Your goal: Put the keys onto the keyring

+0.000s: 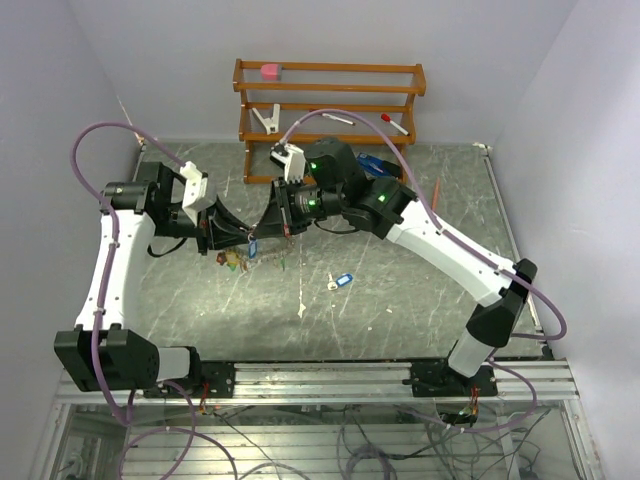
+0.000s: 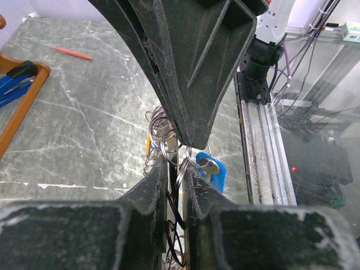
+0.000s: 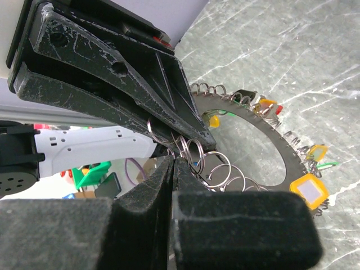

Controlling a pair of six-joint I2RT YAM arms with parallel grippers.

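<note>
Threading the blue key (image 2: 215,171) onto the keyring (image 3: 256,117), held aloft mid-workspace.
The left arm (image 1: 105,270) and right arm (image 1: 450,250) bend inward, fingertips almost meeting. With the left gripper (image 2: 177,174) clamped narrow on the keyring's rim, I'd hold steady and let the right gripper (image 3: 173,163), pinched fully together, slowly work the key's loop on.

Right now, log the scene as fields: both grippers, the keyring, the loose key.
keyring: ridged rim carries small split rings and tagged keys
left gripper: shut on the keyring's edge
right gripper: shut, tips among the split rings
blue-tagged key: lying loose on the table, apart from both grippers
</note>
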